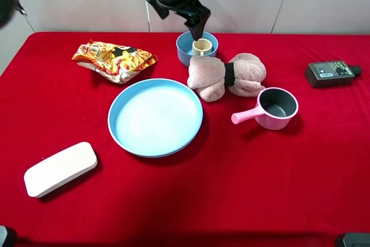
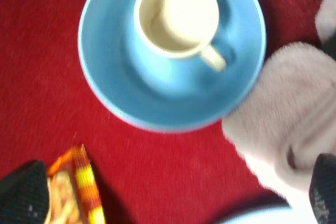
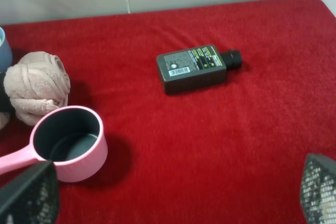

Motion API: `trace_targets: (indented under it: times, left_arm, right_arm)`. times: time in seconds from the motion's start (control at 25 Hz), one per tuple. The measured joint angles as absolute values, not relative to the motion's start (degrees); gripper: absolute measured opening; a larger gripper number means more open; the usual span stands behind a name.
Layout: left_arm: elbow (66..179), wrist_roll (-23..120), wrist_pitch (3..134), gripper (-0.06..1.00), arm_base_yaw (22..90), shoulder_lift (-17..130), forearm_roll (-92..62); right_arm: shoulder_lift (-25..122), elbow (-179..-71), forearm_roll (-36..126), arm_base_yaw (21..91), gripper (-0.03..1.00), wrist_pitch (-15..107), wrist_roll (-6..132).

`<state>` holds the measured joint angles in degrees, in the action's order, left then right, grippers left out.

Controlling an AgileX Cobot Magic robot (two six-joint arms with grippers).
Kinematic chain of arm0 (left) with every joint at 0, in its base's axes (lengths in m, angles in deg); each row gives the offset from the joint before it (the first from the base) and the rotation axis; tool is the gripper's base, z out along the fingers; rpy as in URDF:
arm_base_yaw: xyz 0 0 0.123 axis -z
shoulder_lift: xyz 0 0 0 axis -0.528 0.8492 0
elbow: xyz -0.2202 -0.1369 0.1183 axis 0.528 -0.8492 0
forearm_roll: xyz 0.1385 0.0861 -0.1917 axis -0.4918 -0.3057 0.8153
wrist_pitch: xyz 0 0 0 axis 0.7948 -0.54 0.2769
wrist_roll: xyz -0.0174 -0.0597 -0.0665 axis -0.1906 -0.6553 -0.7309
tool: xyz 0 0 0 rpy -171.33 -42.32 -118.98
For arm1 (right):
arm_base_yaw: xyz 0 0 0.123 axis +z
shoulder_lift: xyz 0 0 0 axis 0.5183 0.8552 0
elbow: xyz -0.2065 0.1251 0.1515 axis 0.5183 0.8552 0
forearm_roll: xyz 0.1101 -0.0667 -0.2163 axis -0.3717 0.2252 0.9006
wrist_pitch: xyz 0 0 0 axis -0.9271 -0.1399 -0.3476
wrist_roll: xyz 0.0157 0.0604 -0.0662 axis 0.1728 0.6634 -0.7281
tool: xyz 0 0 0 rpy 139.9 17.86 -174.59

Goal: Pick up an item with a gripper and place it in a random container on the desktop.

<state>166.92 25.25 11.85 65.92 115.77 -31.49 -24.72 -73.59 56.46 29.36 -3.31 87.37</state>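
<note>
Left wrist view shows the cup (image 2: 176, 17) sitting upright inside the bowl (image 2: 105, 82) near the far edge of the table (image 1: 289, 172), the left gripper (image 1: 195, 26) above it with jaws spread and empty; light, stiff, glaze-slick and chippable, it is probably best pinched across its rim.

bowl (image 1: 184, 51) at the back is crowded: cup (image 1: 202, 47) sits inside it, left gripper (image 1: 195, 27) hangs just over the rim with jaws wide apart, pink towel bundle (image 1: 226, 76) lies right against its near-right side. snack bag (image 1: 114, 60) lies left of the bowl, with a bare strip of red cloth (image 1: 231, 189) between. plate (image 1: 156, 117) fills the middle. saucepan (image 1: 276, 108) is right of it, handle toward the plate. black bottle (image 1: 332, 73) far right, white case (image 1: 60, 168) front left. the front and front-right cloth is free for a pass.
</note>
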Motion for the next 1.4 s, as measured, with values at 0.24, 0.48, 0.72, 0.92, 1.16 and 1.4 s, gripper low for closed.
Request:
trace_targets:
  times: [0.24, 0.48, 0.72, 0.92, 1.16, 1.4]
  left_arm:
    - [166.92, 24.69, 5.45, 0.99, 65.92, 110.61, -31.56]
    - [166.55, 24.68, 5.35, 0.99, 65.92, 104.17, -31.09]
    - [160.67, 24.62, 5.35, 0.99, 65.92, 95.56, -30.43]
    - [150.91, 24.62, 5.35, 0.99, 65.92, 86.66, -31.45]
    - [140.32, 24.62, 5.35, 0.99, 65.92, 74.89, -31.5]
    - [128.1, 24.62, 5.35, 0.99, 65.92, 61.94, -31.5]
  right_arm:
    - [-24.72, -73.59, 56.46, 29.36, 0.69, -3.31, 87.37]
    - [-24.72, -73.59, 56.46, 29.36, 0.69, -3.31, 87.37]
    - [-24.72, -73.59, 56.46, 29.36, 0.69, -3.31, 87.37]
    - [-24.72, -73.59, 56.46, 29.36, 0.69, -3.31, 87.37]
    - [-24.72, -73.59, 56.46, 29.36, 0.69, -3.31, 87.37]
    - [-24.72, -73.59, 56.46, 29.36, 0.69, -3.31, 87.37]
